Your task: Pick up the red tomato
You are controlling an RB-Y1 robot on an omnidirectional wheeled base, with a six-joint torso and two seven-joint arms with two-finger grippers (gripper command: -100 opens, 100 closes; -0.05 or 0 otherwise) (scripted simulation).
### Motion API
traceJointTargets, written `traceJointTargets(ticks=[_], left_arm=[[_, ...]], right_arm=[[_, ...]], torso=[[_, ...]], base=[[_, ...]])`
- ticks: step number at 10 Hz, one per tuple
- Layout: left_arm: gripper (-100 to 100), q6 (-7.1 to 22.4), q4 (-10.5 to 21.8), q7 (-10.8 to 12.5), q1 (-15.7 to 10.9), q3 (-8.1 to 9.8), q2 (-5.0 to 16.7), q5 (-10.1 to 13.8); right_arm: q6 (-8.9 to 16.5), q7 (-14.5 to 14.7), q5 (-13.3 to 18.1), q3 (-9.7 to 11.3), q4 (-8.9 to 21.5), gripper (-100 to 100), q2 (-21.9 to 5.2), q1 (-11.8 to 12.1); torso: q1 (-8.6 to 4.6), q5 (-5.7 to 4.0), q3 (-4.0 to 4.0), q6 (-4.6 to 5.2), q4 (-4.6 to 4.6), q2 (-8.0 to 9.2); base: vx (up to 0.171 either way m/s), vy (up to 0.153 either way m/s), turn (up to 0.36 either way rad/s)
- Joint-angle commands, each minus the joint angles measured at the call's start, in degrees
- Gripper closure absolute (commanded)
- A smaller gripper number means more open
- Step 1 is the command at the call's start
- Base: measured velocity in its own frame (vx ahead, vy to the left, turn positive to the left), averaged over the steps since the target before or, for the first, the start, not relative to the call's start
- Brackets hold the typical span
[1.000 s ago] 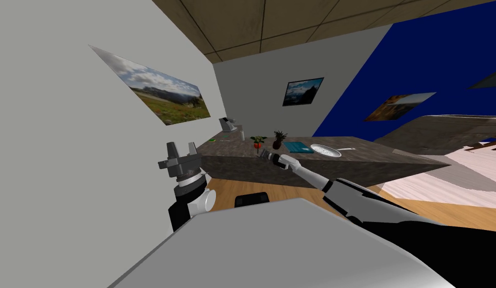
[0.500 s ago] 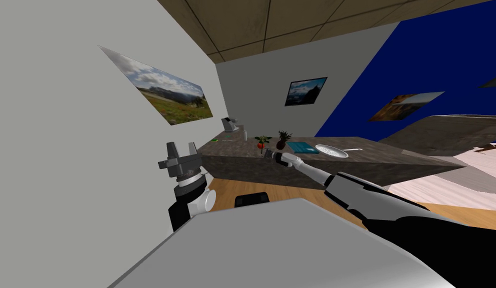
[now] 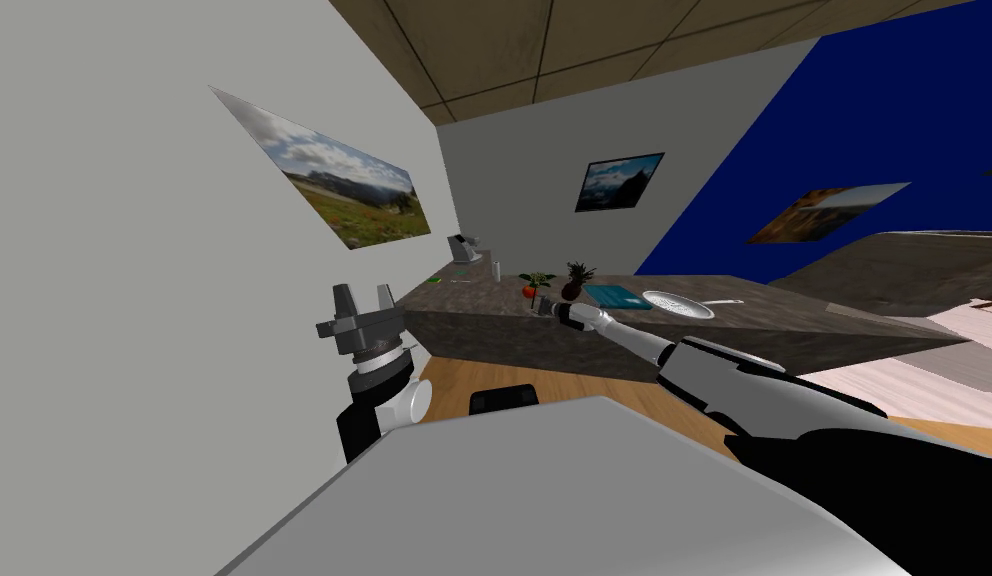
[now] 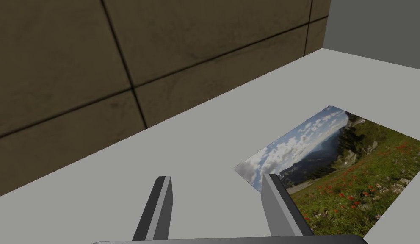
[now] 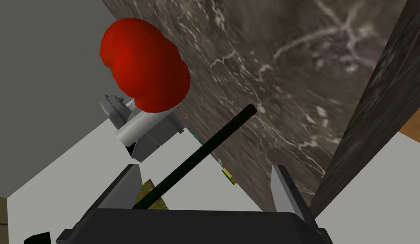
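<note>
Dark marbled stone counter (image 3: 784,320) carries the lumpy red tomato (image 5: 145,63); the right gripper (image 5: 205,167) hovers just short of it at the counter's edge, fingers spread wide, empty. Off the counter, the left gripper (image 4: 215,182) gapes too.

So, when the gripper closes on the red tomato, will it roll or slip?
It can probably roll, though the tomato looks lumpy and longish on the flat dark counter. The open right gripper looks thin-bladed, so the tomato may slip.
</note>
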Motion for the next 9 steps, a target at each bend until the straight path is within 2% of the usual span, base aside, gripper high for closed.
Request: traceJointTargets(ticks=[1, 2, 3, 4, 6, 7, 9], left_arm=[[0, 0.0, 0.0, 0.0, 0.0, 0.0, 0.0, 0.0], [0, 0.0, 0.0, 0.0, 0.0, 0.0, 0.0, 0.0], [0, 0.0, 0.0, 0.0, 0.0, 0.0, 0.0, 0.0], [0, 0.0, 0.0, 0.0, 0.0, 0.0, 0.0, 0.0], [0, 0.0, 0.0, 0.0, 0.0, 0.0, 0.0, 0.0], [0, 0.0, 0.0, 0.0, 0.0, -0.01, -0.01, 0.0], [0, 0.0, 0.0, 0.0, 0.0, 0.0, 0.0, 0.0]], right_arm=[[0.7, 1.51, 2.07, 1.25, 2.86, -100, -1.54, -1.6], [0.7, 1.51, 2.07, 1.25, 3.52, -100, -1.54, -1.6], [1.44, 2.59, 3.79, 2.44, 5.92, -100, -2.96, -2.73], [1.44, 2.59, 3.79, 2.44, 5.92, -100, -2.96, -2.73], [2.77, 4.56, 6.83, 4.7, 10.4, -100, -5.43, -4.53], [2.77, 4.56, 6.83, 3.55, 10.4, -100, -5.43, -4.53], [2.77, 4.56, 6.83, 4.7, 10.4, -100, -5.43, -4.53]], torso=[[0.0, 0.0, 0.0, 0.0, 0.0, 0.0], [0.14, 0.03, 0.0, 0.0, 0.0, -0.01], [0.1, 0.02, 0.0, 0.0, 0.0, 0.0], [0.16, 0.04, -0.02, -0.01, 0.0, -0.03], [0.13, 0.04, -0.04, -0.01, -0.01, -0.08], [0.26, 0.05, -0.09, 0.0, -0.04, -0.17], [-0.02, 0.01, -0.02, 0.0, -0.01, -0.03]], base=[[0.033, 0.113, 0.038], [0.032, 0.097, 0.008], [0.04, 0.113, 0.037], [0.046, 0.102, 0.013], [0.074, 0.126, 0.049], [0.079, 0.122, 0.0], [0.014, 0.023, -0.001]])
